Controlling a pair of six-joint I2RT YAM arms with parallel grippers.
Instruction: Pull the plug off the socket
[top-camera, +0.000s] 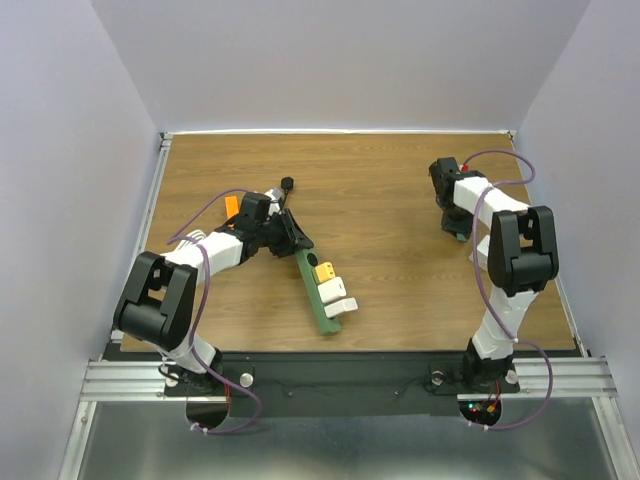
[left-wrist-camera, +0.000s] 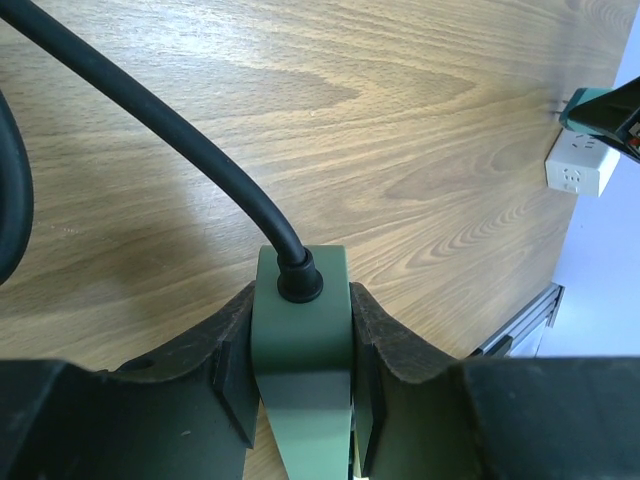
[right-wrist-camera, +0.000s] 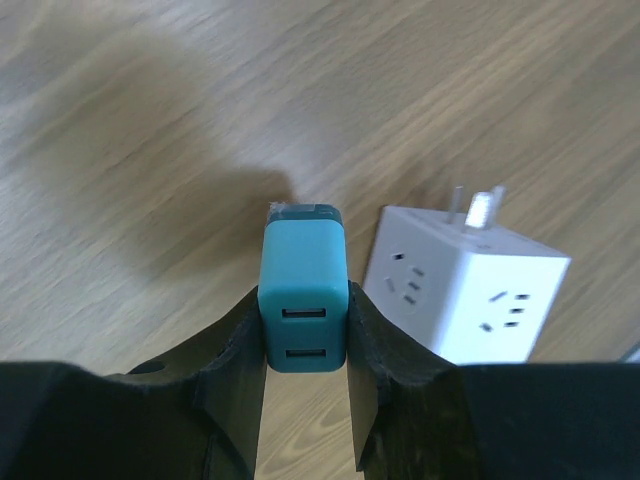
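Bright, even light from above, soft shadow on the wooden table, wrist views slightly blurred up close

I see a dark-green socket with a black cord, a teal plug, a white cube adapter, and a brown wood-grain table.

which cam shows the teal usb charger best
Right wrist: the teal USB charger fills the centre, pinched in the right tool, both ports facing the camera. Top external shows only a teal speck under that tool; left wrist catches a sliver at its right edge.
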